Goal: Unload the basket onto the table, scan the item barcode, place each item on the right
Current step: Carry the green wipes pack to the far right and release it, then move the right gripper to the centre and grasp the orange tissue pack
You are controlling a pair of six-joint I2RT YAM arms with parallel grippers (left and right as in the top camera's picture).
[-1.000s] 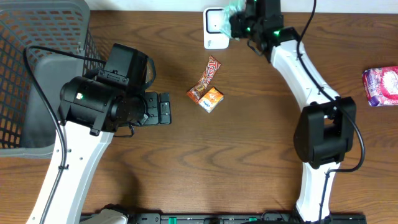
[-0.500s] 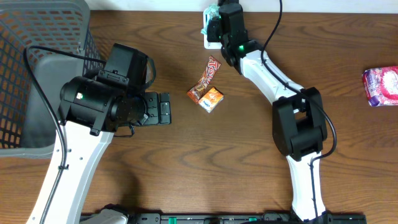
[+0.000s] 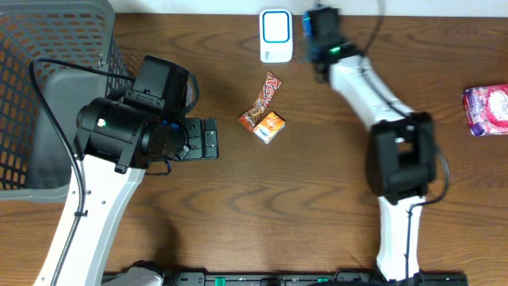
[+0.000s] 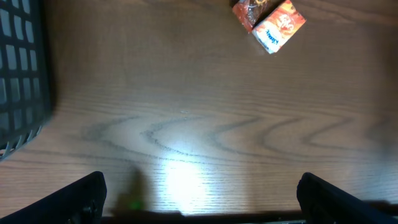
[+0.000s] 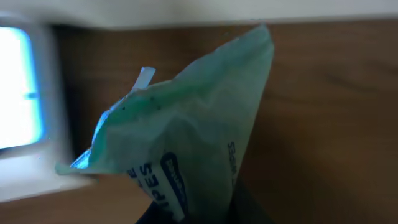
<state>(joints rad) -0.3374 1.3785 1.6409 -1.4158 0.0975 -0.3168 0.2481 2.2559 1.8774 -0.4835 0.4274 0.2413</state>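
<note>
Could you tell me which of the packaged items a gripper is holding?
The green packet, pinched in the right gripper; the candy bar, orange box and pink pack lie flat.

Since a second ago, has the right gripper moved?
Yes. The right gripper, with its green packet, has swung off the white scanner toward the pink packet.

It looks like a mock shop checkout rigged up in a robotics lab. A white barcode scanner (image 3: 276,36) stands on a wooden table (image 3: 317,199) beside a grey mesh basket (image 3: 20,151), with packaged goods around: candy bar (image 3: 266,99), orange carton (image 3: 271,125), pink packet (image 3: 486,110), green pouch (image 5: 186,137). Instead of a cashier, a left robot arm (image 3: 87,206) and a right robot arm (image 3: 397,230) are mounted at the near edge.
</note>
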